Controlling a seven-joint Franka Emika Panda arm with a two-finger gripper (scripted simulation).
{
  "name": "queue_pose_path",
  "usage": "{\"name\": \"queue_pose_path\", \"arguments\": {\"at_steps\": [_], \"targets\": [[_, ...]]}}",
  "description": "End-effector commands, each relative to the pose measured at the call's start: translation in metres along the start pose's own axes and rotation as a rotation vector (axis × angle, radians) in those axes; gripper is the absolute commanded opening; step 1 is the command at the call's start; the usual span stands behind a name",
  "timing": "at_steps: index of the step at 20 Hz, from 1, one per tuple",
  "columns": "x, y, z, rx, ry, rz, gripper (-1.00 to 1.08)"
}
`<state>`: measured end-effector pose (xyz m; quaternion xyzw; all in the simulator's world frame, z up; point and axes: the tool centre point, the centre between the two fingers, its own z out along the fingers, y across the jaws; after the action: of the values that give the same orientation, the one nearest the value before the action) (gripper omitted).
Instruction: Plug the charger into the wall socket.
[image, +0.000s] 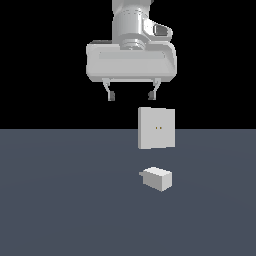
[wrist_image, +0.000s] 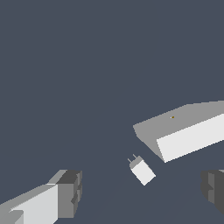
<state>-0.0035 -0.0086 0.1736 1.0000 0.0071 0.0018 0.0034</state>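
We are seeing a plain dark blue-grey tabletop (image: 60, 200). The charger (image: 158, 178) is lying on it, and the wall socket (image: 156, 128) is standing upright just behind.

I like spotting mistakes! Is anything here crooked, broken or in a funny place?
Nothing looks broken or spilled. The charger lies on the floor in front of the wall socket, turned a bit askew and not plugged in. The wall socket stands upright. The gripper hangs open above them, holding nothing.
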Motion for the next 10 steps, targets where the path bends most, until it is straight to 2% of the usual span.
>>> {"name": "queue_pose_path", "arguments": {"at_steps": [1,10], "targets": [[0.0,0.0,0.0,0.0,0.0,0.0,1.0],[-0.0067,0.0012,0.0063,0.006,0.019,-0.045,1.0]]}}
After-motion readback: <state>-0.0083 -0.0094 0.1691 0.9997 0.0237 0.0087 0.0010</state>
